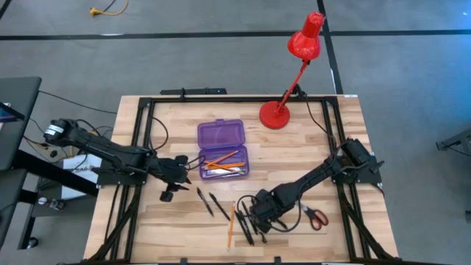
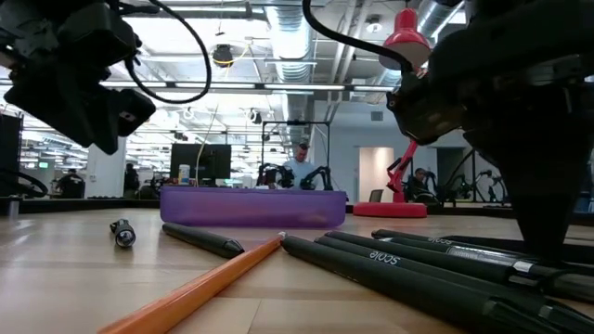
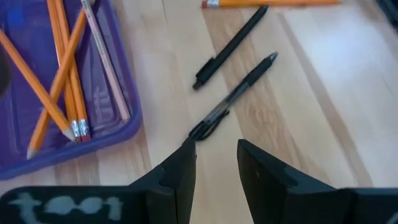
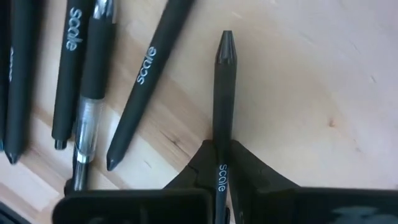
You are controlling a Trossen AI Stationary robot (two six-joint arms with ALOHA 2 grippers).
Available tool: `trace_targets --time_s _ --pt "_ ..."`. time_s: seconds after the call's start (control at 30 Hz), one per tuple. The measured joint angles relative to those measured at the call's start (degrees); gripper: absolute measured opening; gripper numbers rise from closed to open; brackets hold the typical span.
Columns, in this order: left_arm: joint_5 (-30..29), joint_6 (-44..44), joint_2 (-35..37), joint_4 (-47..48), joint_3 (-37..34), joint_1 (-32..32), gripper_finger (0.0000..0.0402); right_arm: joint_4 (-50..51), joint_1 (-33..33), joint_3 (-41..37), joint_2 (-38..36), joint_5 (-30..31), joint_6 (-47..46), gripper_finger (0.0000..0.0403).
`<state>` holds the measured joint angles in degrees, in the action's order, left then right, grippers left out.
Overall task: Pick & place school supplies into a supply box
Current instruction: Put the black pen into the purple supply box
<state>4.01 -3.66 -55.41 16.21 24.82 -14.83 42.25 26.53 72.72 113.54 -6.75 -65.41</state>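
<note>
The open purple supply box (image 1: 222,149) sits mid-table and holds several orange pencils (image 3: 59,81). Two black pens (image 1: 211,203), an orange pencil (image 1: 231,224) and a cluster of black pens (image 1: 246,227) lie near the table's near edge. The red-handled scissors (image 1: 316,217) lie to their right. My left gripper (image 3: 217,167) hovers open just left of the box's near corner, above bare wood, with a clear-barrelled pen (image 3: 236,96) ahead of it. My right gripper (image 4: 222,163) is low at the pen cluster, shut on one black pen (image 4: 224,93). My right gripper pinches a black pen lettered "scale" between its two fingers, on the barrel (image 4: 222,140) some way behind the pointed tip (image 4: 226,43). The fingers come from above and lie across the pen. Whether the pen is lifted off the wood, I cannot tell.
A red desk lamp (image 1: 283,96) stands on its round base at the far right of the table. A clear-barrelled pen lies on the wood left of the other pens, ahead of my left gripper. Further black pens (image 4: 74,81) lie close beside the held one.
</note>
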Motion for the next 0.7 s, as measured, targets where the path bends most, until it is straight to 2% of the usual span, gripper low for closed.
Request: trace_targets --time_s 0.23,0.4,0.7 --pt "-0.28 -0.21 -0.12 0.79 -0.02 0.0 0.0105 -2.23 -2.61 -0.15 -3.75 2.13 10.57 0.0001" --pt "-0.28 -1.79 -0.12 0.74 -0.02 0.0 0.0105 -6.95 -4.64 -0.14 -7.4 0.88 19.88 0.0001" --pt "-0.34 -4.9 -0.12 0.53 -0.02 0.0 0.0105 -9.44 -14.41 0.01 -13.25 0.88 32.88 0.0"
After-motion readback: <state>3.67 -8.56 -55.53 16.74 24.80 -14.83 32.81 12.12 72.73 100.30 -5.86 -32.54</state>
